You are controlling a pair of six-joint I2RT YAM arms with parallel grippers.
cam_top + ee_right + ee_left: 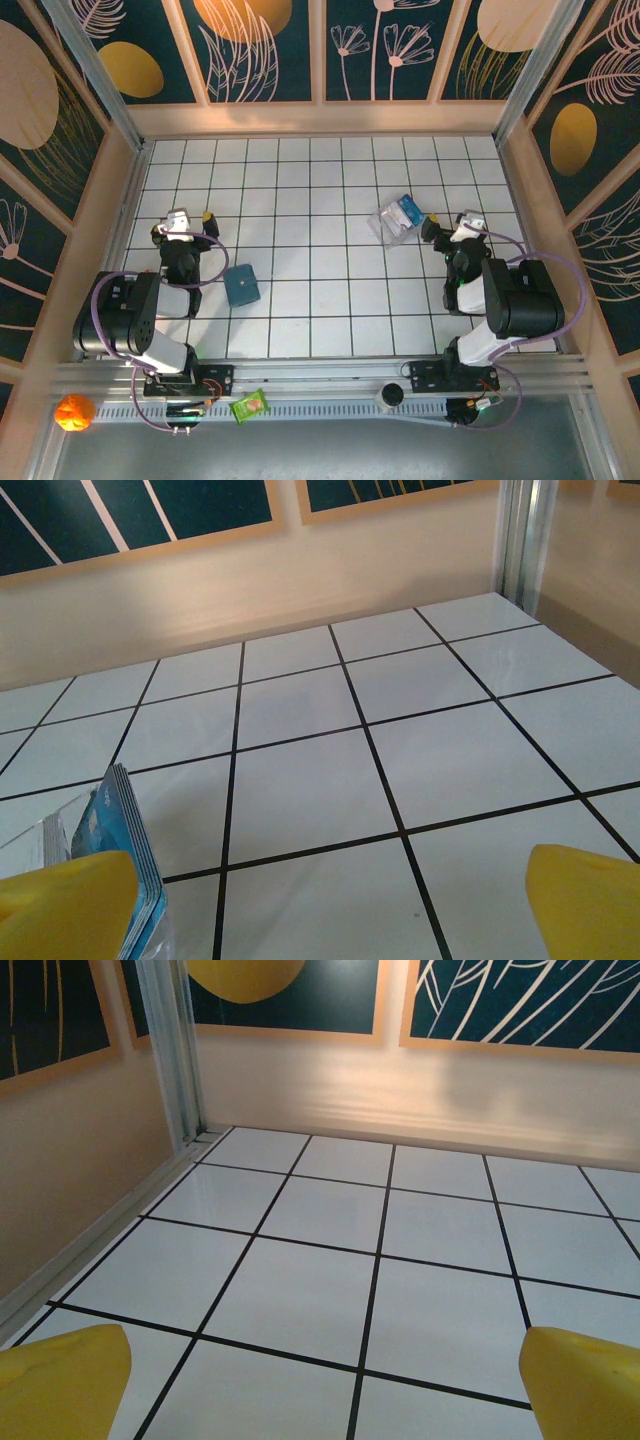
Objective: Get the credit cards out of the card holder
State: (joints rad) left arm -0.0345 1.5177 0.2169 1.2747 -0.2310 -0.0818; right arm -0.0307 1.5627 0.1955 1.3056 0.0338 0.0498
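Currently the card holder (241,284) lies flat, right of and behind the left gripper (186,217), apart from it. That gripper and the right gripper (455,222), beside a clear plastic case (397,218), both gape wide, empty.

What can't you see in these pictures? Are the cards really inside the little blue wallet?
1. Cards in the card holder: top view, it looks folded shut and is too small to tell.
2. Writing on the clear case: right wrist view, seen edge-on, partly behind a finger of the right end effector and cut off by the bottom edge.
3. Left end effector: left wrist view, fingers cut off by the bottom edge.
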